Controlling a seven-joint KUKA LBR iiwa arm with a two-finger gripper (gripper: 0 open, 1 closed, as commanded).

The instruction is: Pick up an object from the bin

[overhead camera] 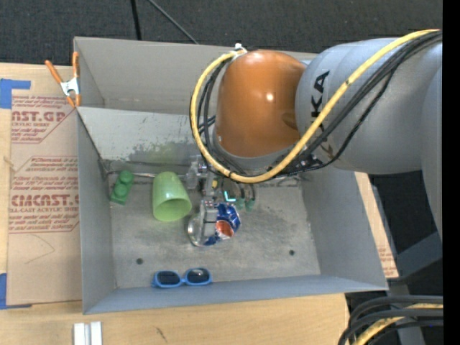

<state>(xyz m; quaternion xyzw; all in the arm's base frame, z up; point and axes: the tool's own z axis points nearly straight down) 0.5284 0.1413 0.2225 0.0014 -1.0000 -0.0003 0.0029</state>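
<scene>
**Grey bin: contents and gripper**

Grey metal bin [92, 192], camera view from above. We list a green cup [170, 196] lying on its side left of centre, a small green object [121, 187] near the left wall, and blue sunglasses [182, 277] by the near wall. The gripper [207, 218] sits low over the middle of the floor, just beside a crumpled blue, red and white can [226, 223]. We cannot tell whether it is released or clenched.

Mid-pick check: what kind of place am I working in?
Likely a robotics lab's bin-picking cell: a grey metal bin, odd loose items like a green cup and blue sunglasses, a KUKA arm overhead.
</scene>
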